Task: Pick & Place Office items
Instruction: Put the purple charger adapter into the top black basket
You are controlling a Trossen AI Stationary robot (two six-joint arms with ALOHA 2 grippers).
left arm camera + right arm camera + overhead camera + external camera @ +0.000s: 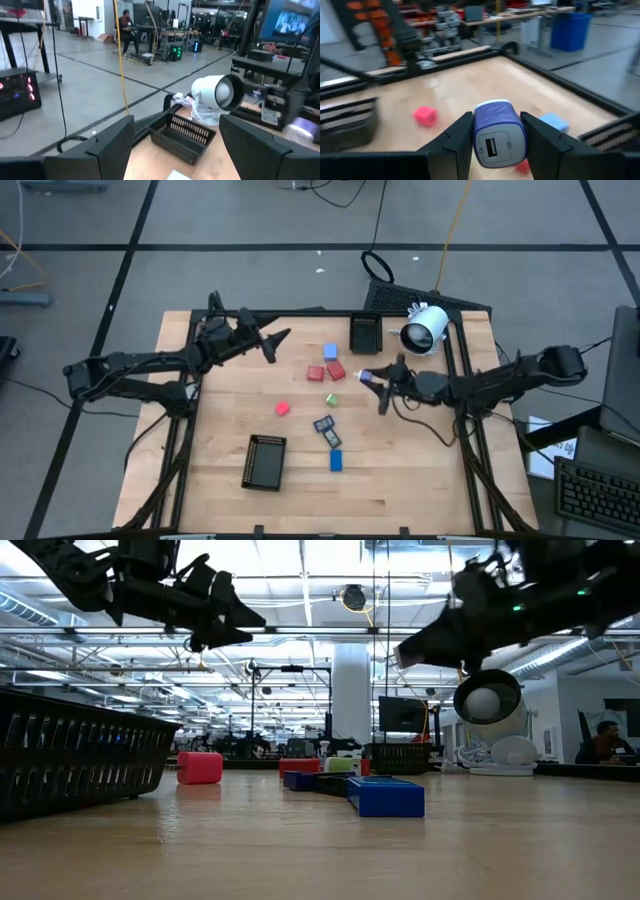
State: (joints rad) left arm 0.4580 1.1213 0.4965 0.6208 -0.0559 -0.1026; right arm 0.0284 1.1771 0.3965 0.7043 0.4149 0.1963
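Note:
My right gripper (497,131) is shut on a purple cube with a slot in its face (496,134), held over the table's right middle (366,376). On the wood lie a light-blue block (330,352), two red blocks (325,371), a green block (331,399), a pink block (282,408), two dark flat pieces (327,430) and a blue flat piece (336,461). My left gripper (279,346) hangs open above the far left of the table and holds nothing. My right gripper pinches the purple cube by two opposite sides (476,131) between its two fingers. The fingers lie level and come from the table's right side. The cube is lifted clear of the table, its slotted face toward the wrist camera.
One black mesh tray (265,461) stands at the near left, another (366,332) at the far edge. A white cylindrical device (425,328) sits beside the far tray. The near right part of the table is bare wood (420,470).

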